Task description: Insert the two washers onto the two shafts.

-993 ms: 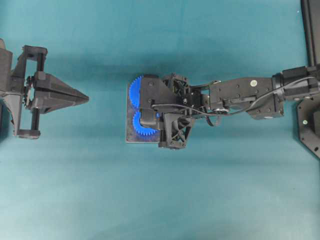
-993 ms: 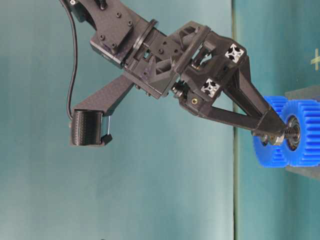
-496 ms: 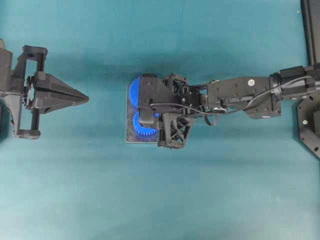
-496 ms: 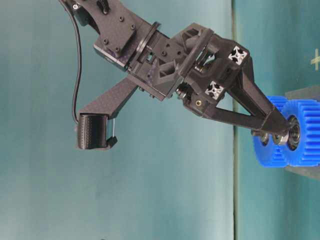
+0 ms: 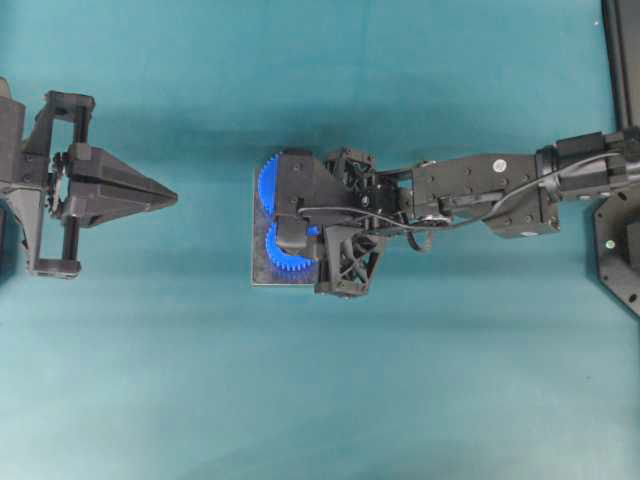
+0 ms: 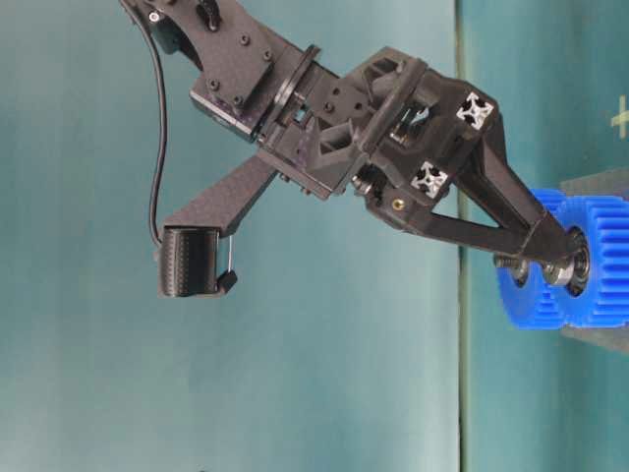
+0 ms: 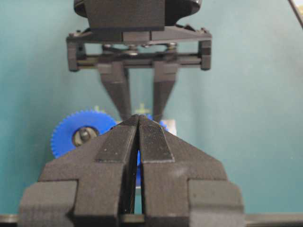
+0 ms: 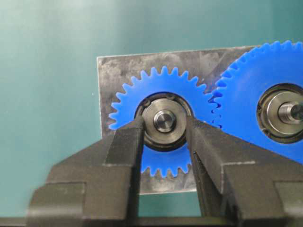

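Right gripper [image 8: 164, 130] jaws apart, straddling the smaller gear's hub; left gripper [image 7: 138, 124] pressed shut and empty.

Two toothed blue plastic gears [image 8: 163, 123] mesh on one rectangular grey metal plate [image 8: 116, 71], and the plate is our landmark: the smaller gear sits square on it, the bigger one [image 8: 265, 109] overhangs its edge. At the small gear's centre there's the flat silver metal washer [image 8: 165, 121] ringed round the round steel shaft [image 8: 165, 120], not yet down on the dark bearing. The right gripper's two ribbed black fingers [image 8: 124, 142] flank that hub, one on each side, clasping the washer. Bare teal cloth lies open all round the plate. The left gripper [image 5: 165, 197] sits well apart from the plate, tips pointing at it.
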